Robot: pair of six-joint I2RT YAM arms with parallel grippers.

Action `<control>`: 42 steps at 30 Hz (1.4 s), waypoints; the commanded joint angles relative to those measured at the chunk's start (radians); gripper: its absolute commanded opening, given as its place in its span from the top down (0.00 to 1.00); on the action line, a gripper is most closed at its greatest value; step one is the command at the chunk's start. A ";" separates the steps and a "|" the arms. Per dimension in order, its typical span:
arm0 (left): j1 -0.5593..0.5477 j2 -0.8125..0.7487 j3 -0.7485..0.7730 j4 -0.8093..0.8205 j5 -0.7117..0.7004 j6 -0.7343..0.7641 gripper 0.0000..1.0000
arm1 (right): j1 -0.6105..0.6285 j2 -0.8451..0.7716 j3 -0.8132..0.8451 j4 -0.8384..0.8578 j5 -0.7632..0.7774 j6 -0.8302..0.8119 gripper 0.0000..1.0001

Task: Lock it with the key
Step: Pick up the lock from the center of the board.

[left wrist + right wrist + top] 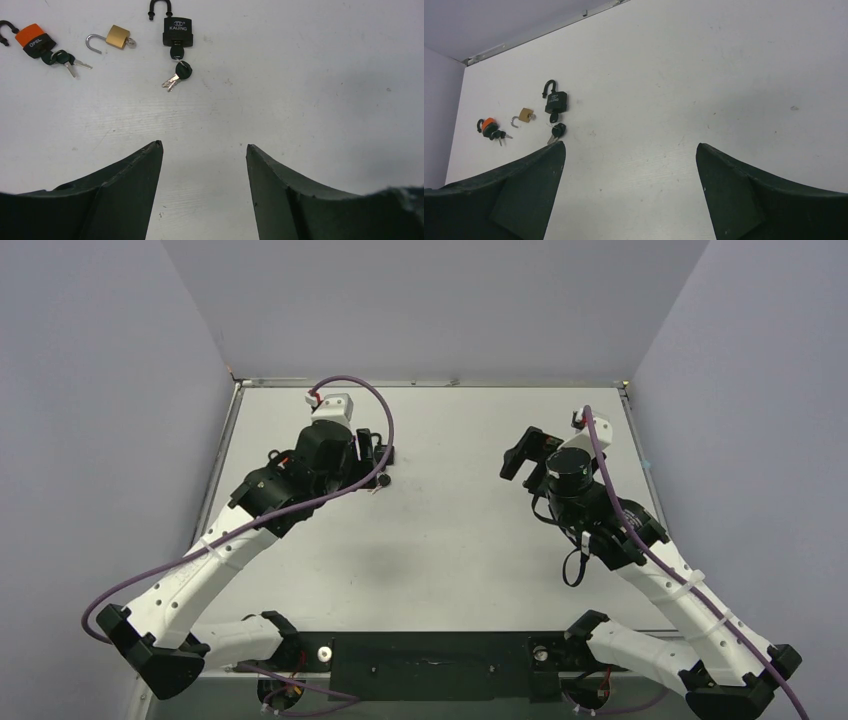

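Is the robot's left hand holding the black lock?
No, the left gripper is open and empty, and the black padlock lies on the table ahead of it.

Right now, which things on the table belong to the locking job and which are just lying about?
Job, likely:
black KAIJING padlock, shackle open
key in its keyhole
left gripper, open, facing it

Lying about, likely:
orange OPEL padlock with key bunch
brass padlock; both shackles open too
right gripper, open, away from the locks
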 commanded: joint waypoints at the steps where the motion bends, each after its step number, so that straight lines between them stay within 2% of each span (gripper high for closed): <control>1: 0.011 0.003 0.001 0.038 0.010 -0.014 0.40 | -0.004 -0.021 -0.020 0.040 0.026 -0.012 0.00; 7: 0.029 0.012 -0.001 0.064 0.041 -0.013 0.40 | -0.005 -0.017 -0.020 0.048 0.024 -0.023 0.00; 14: 0.075 0.098 0.011 0.092 0.079 -0.039 0.40 | -0.004 -0.017 -0.039 0.063 0.013 -0.036 0.00; 17: 0.180 0.167 0.022 0.140 0.152 -0.080 0.40 | -0.005 -0.017 -0.055 0.086 0.006 -0.038 0.00; 21: 0.339 0.304 0.016 0.282 0.279 -0.161 0.40 | -0.006 0.006 -0.073 0.122 -0.026 -0.034 0.00; 25: 0.411 0.546 0.079 0.363 0.353 -0.202 0.40 | -0.007 0.030 -0.070 0.125 -0.048 -0.031 0.01; 33: 0.390 0.861 0.291 0.308 0.309 -0.086 0.40 | -0.012 0.039 -0.087 0.124 -0.045 -0.036 0.01; 37: 0.333 0.956 0.403 0.258 0.225 -0.003 0.40 | -0.011 0.038 -0.096 0.126 -0.051 -0.025 0.01; 42: 0.286 1.056 0.531 0.183 0.142 0.027 0.40 | -0.010 0.031 -0.112 0.130 -0.070 -0.015 0.01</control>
